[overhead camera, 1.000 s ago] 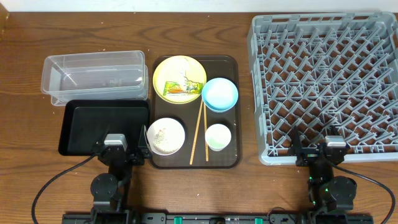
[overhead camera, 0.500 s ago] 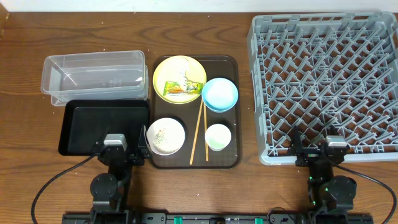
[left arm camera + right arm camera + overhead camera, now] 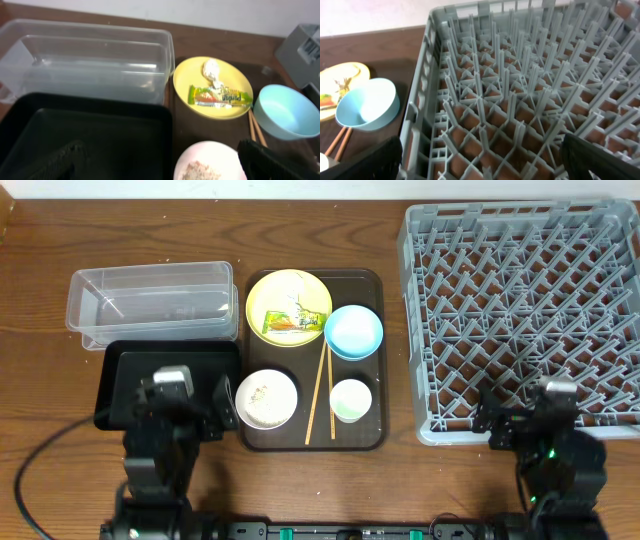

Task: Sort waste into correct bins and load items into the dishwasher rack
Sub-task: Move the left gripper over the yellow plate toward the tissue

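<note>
Left claw: the left gripper (image 3: 160, 155) has its fingers wide apart, above the shallow black rectangular tray (image 3: 130, 370).
Right claw: the right gripper (image 3: 482, 150) is also wide, at the near edge of the large grey plastic rack (image 3: 520, 310).
White bowl (image 3: 285, 385): holds loose rice grains (image 3: 262, 394).
Brown serving tray (image 3: 370, 290): carries the white bowl, a small white cup (image 3: 351, 400), two wooden chopsticks (image 3: 320, 395), a light blue bowl (image 3: 353, 331) and a round yellow plate (image 3: 270, 290).
Yellow plate: holds a green-and-orange snack wrapper (image 3: 221, 96) and a crumpled white scrap (image 3: 212, 70).
Writing: the wrapper's print is too blurred to read.
Clear rectangular plastic tub (image 3: 150, 300): just behind the black tray.

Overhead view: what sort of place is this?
Probably a tabletop dish-clearing mock-up, not a kitchen: dishwasher rack on a wooden table, serving tray with a littered yellow plate, clear tub and black tray beside it.
</note>
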